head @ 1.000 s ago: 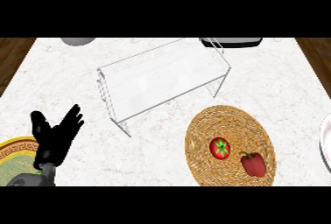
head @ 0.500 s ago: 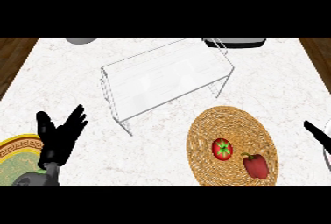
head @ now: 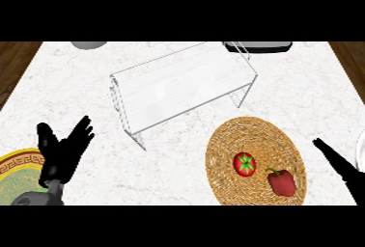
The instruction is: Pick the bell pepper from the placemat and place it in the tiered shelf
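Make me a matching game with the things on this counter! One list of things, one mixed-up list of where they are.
Things:
1. bell pepper
2. tomato
3. tiered shelf
4. left hand

Places:
A. middle of the counter, behind the placemat
B. on the placemat, at its near right part
C. at the view's left, open, beside a green and gold plate
D. on the placemat, left of the other red thing

Pairs: 1-B, 2-D, 3-A, 4-C

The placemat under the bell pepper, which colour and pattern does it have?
The placemat is tan-orange, woven in round, straw-like rings. Head view shows it best.
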